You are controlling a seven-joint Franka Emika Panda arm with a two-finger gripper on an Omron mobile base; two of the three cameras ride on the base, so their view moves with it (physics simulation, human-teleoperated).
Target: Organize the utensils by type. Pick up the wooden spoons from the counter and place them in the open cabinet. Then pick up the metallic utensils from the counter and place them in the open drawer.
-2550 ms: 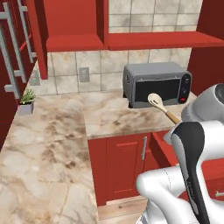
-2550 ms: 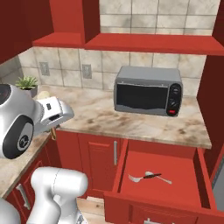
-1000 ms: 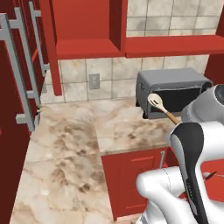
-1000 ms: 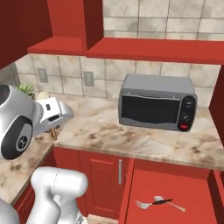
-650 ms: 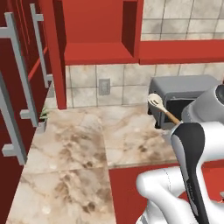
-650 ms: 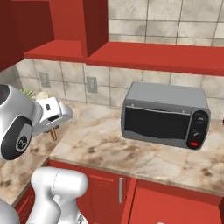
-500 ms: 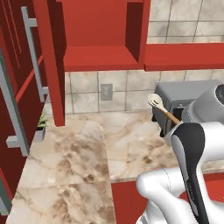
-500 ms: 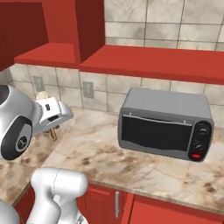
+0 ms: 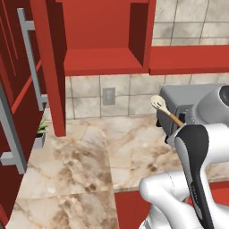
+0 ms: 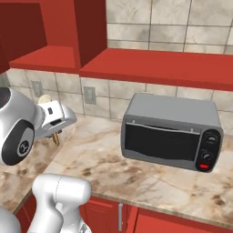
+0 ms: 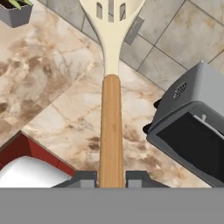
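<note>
The pincer (image 11: 111, 177) is clenched on the orange-brown handle of a slotted wooden spoon (image 11: 111, 87), whose pale bowl points away from the hand, toward the tiled wall. In the left base view the spoon (image 9: 164, 110) is carried in the air at the centre right of the frame, above the bench (image 9: 85, 165) and just in front of the grey toaster oven (image 10: 170, 132).

The open cabinet (image 9: 100, 60) is at the upper centre of the left base view, higher than the spoon and to its left; its door with the long grey bar handle (image 9: 31, 58) stands open at the left.

In my judgement the risk is at the lift: the long spoon sticks far out of the pincer, so its bowl could knock the cabinet's side wall or the lower shelf edge and twist in the grip or slip out.

Compared with the frame of half a second ago, both base views have barely shifted: the cabinet is about the same size, so the base has hardly moved; the spoon stays held the same way.
</note>
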